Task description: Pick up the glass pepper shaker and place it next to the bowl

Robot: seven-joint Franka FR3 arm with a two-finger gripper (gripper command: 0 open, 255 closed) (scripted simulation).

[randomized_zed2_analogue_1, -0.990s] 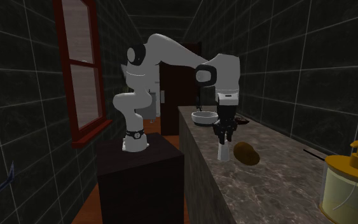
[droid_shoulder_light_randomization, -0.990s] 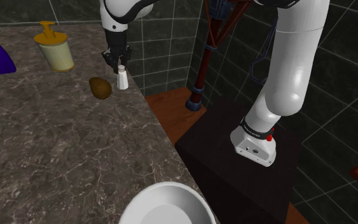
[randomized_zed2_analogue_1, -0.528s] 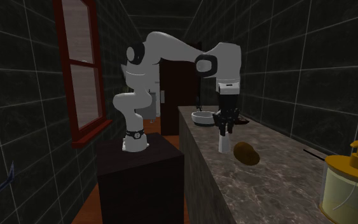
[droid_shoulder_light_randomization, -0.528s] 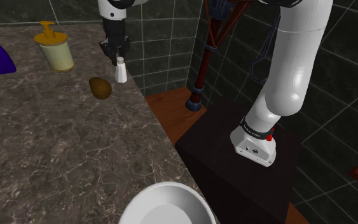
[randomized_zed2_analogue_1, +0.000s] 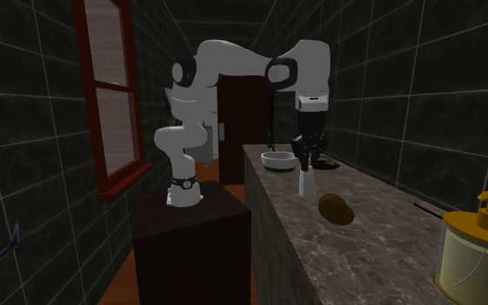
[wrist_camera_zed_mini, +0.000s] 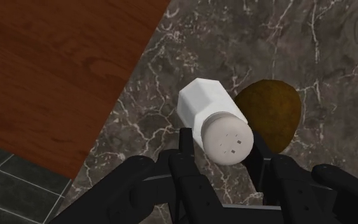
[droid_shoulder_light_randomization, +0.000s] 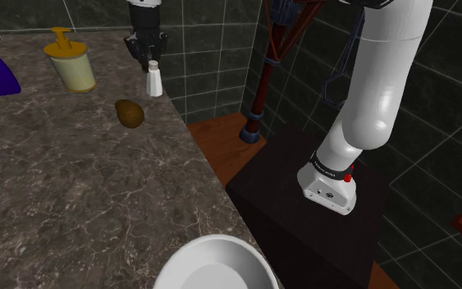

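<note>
Wrist view: claw (wrist_camera_zed_mini: 222, 145) clenched on white pepper shaker (wrist_camera_zed_mini: 208, 111) near its cap, held above table (droid_shoulder_light_randomization: 81, 197). Shaker sits tilted in grip; may pivot or slip during long carry to bowl (droid_shoulder_light_randomization: 176, 256).

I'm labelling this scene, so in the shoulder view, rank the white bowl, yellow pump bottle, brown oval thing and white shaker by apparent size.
Largest: white bowl, though it's nearest the camera. Then yellow pump bottle. The white shaker and brown oval thing look alike, so unranked.
</note>
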